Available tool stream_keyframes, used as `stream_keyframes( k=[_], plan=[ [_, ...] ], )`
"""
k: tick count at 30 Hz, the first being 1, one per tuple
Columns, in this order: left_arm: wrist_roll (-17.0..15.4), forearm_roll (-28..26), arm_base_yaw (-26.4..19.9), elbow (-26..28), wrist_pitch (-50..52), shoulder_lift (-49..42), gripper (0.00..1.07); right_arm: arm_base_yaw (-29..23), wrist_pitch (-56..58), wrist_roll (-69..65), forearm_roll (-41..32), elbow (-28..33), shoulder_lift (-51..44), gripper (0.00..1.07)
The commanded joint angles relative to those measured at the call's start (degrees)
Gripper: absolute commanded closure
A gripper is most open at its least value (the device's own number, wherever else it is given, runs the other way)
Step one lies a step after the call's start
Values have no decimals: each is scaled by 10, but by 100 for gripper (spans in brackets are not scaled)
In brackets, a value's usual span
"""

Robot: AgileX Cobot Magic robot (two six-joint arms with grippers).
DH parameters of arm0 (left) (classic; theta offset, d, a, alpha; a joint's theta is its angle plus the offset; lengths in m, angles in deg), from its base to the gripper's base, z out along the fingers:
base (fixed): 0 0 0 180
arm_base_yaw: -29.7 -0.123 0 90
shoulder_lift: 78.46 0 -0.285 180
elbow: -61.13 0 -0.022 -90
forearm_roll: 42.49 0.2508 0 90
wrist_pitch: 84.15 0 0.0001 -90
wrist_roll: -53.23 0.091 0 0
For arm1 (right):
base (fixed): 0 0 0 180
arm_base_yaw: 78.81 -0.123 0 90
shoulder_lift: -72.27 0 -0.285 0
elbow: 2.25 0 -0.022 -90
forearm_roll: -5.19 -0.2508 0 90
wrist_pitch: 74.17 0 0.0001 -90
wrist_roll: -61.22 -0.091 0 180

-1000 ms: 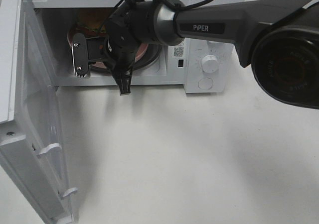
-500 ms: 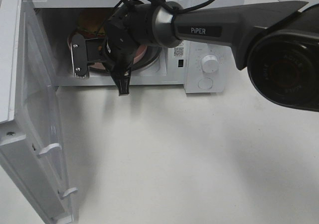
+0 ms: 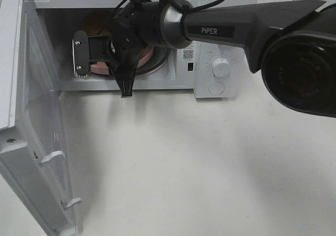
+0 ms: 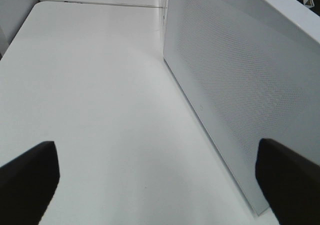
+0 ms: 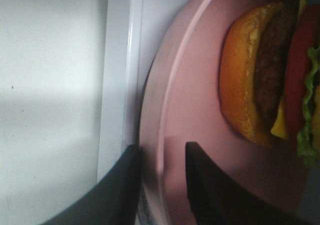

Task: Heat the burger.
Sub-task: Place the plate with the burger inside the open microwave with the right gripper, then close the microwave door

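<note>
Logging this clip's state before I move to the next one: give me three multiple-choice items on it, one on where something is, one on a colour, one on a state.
1. Where is the burger?
A. on a plate inside the microwave
B. on top of the microwave
C. on the floor

2. What colour is the plate?
A. blue
B. pink
C. white

3. How is the microwave's door?
A. shut
B. taken off
C. swung open

Answers:
1 A: the right wrist view shows the burger sitting on the plate, and the high view shows the plate inside the cavity.
2 B: the plate's rim and face are pink in both views.
3 C: in the high view the door stands out toward the camera on the left, leaving the cavity in sight.
</note>
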Motion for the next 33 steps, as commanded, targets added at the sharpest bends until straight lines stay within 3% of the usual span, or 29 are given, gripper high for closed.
stream_keyframes(
  k=[1,9,12,13,14,16,20,21,33],
  plan=[
    [-2,-2,-1,1,5,-10,7,3,3,-13,1,-7,-6,73],
    [-2,-2,-1,1,5,-10,7,3,23,-13,-4,3,-12,66],
    [-2,-2,-1,1,5,-10,7,2,1,-13,-5,26,-26,57],
    [-2,-2,-1,1,5,-10,7,2,-17,-13,-3,42,-37,50],
    [-2,-2,-1,1,5,-10,7,2,-17,-13,-3,42,-37,50],
    [-2,-2,-1,1,5,-10,7,2,-47,-13,-3,73,-56,36],
    [-2,-2,-1,1,5,-10,7,2,-88,-13,-3,107,-74,27],
    [-2,-2,-1,1,5,-10,7,2,-126,-13,0,138,-91,25],
    [-2,-2,-1,1,5,-10,7,2,-193,-14,1,285,-187,28]
  ],
)
